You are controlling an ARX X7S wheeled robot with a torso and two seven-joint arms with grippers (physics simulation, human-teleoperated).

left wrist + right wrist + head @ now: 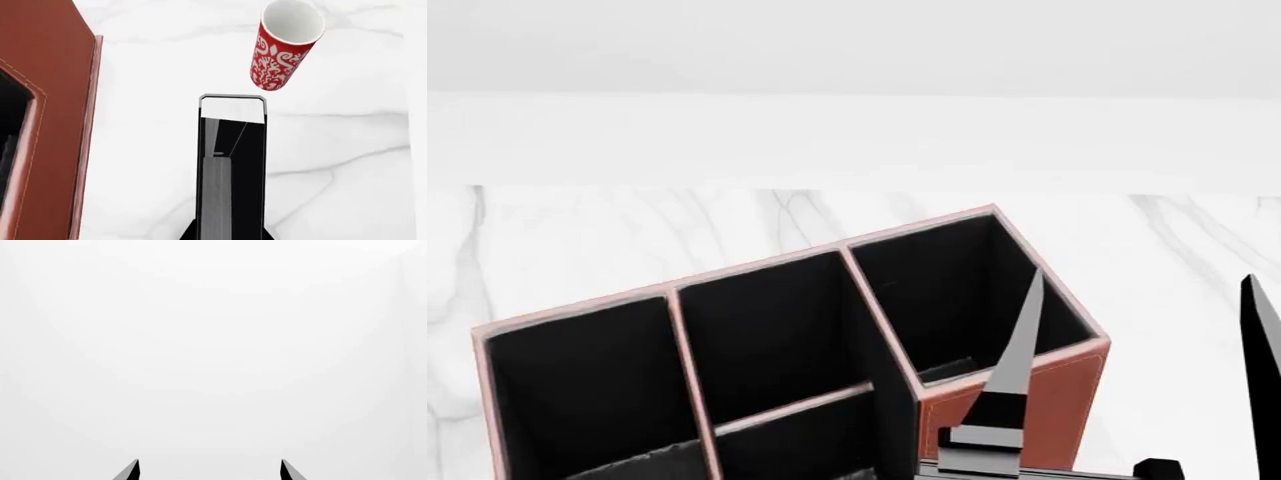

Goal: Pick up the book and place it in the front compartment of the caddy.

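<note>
On the white marble tabletop (147, 165), seen in the left wrist view, the caddy (47, 100) is found at one side, the book (233, 165) is held upright beside it, clamped between the fingers of the left gripper (232, 210), and the red-patterned mug (283, 47) is seen just past the book. From the head view, the caddy's black cells are shown uncovered. The right gripper (210, 470) is seen with fingers apart, against plain white.

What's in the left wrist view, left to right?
caddy → book held upright in the middle → mug, standing on the marble table.
</note>
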